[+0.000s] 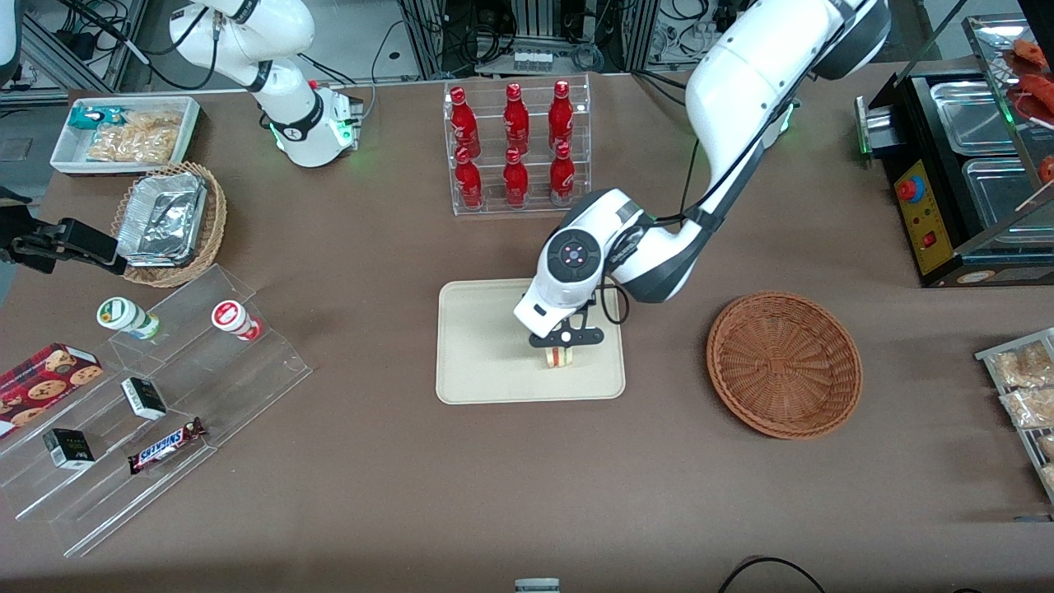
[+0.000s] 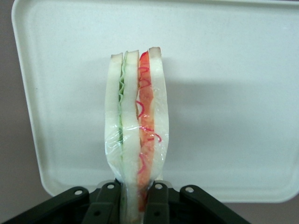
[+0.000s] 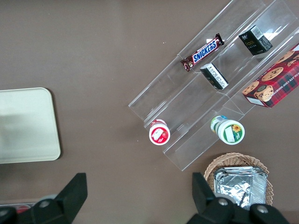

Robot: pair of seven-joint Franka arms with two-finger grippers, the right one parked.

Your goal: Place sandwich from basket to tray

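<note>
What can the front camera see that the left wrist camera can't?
Of the two, only the front view shows the basket, which has nothing in it, the bottles and the snack shelves. Only the left wrist view shows the sandwich's green and red layers and clear wrap up close. Both show the gripper shut on the sandwich, over the tray.

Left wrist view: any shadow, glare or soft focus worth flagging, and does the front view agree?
Left wrist view: sandwich sharp in the shut gripper, casting a soft shadow across the tray. Front view: even light, arm partly hides the sandwich.
</note>
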